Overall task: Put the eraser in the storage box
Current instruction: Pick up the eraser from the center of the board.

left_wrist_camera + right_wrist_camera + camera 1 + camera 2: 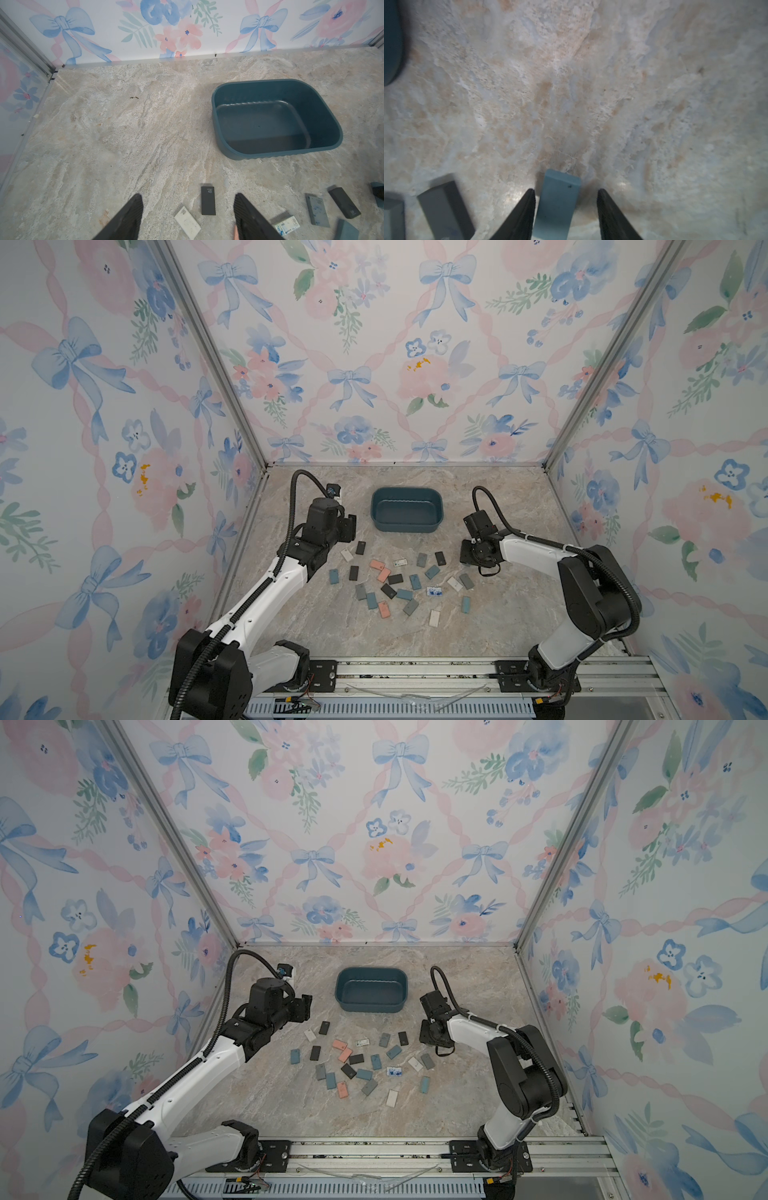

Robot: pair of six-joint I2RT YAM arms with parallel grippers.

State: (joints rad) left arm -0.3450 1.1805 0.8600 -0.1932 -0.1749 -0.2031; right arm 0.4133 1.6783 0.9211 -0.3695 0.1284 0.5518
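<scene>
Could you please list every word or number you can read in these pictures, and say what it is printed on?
"4B": on the black eraser.
"4B": on the white eraser.
Too blurred to read: print on the sleeved eraser and the dark eraser.
Top views: all too small.

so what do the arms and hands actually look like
The left arm and right arm have white shells with bulky black joints, and a black ribbed cable hose loops over each. The left hand and right hand each end in two black tapering fingers, finely ribbed on the left.
</scene>
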